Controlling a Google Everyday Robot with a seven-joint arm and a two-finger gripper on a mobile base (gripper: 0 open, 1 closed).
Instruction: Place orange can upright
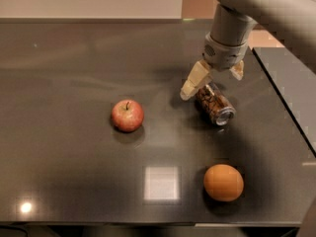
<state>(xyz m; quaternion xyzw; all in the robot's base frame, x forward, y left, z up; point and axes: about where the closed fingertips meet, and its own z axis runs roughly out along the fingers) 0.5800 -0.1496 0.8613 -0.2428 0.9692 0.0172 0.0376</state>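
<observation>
Dark and glossy, the table (74, 58) fills almost the whole view. On its left half a red apple (127, 115) stands alone, well apart from the work. Right of it and nearer to the front edge, a square patch of light (160, 182) is reflected in the surface.

Further right, the grey arm (237, 23) comes down from the top corner and ends in the gripper (212, 83). Its two pale fingers are spread apart and hold nothing. One finger (193, 82) slants down on the left of the can. The other one shows only partly, behind on the right side.

The orange can (213, 102) lies on its side directly under the gripper. Its long axis runs diagonally: the far end sits between the fingers and the silver end points to the front right, toward the table edge. So the fingers stand at both sides of the far end of the can, not at its middle. I cannot tell if the left fingertip touches it.

In my judgement, the coming move depends on this: the fingers must close across the body, square to that diagonal axis, before the can is tipped up.

In front of the can, well apart from it, an orange fruit (223, 182) rests near the front edge.
</observation>
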